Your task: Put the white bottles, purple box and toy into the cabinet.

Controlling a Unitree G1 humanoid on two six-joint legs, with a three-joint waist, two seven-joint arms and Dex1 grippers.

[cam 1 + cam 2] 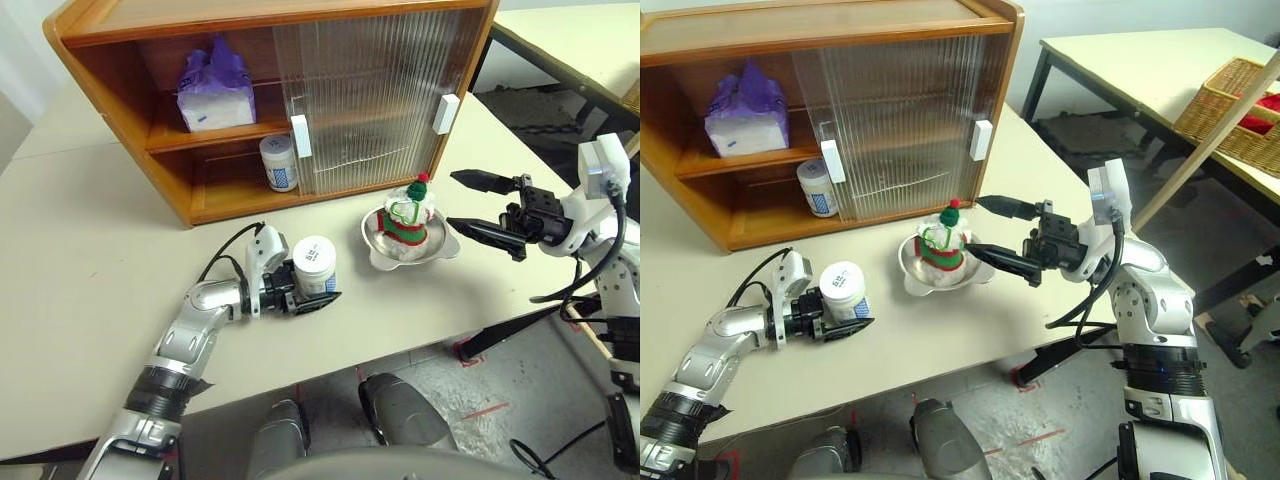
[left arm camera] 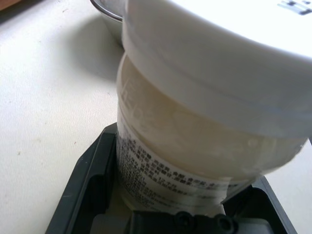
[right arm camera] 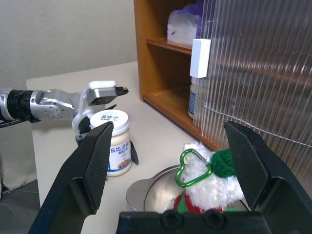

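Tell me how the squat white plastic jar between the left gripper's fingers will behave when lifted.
The squat white plastic jar looks rigid, so it probably won't deform. Its smooth wall may slip in the left gripper. Standing upright and wide-based, it seems unlikely to tip.

Left claw [image 1: 845,318] flanks white bottle [image 1: 843,291] on table [image 1: 940,330].

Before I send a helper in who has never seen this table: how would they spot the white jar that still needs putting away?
Start at the wooden cabinet on the table, then look at the bare tabletop in front of its open side. The white jar stands there between the left gripper's fingers. Its twin is already on the cabinet's lower shelf, and the steel bowl beside it holds the toy.
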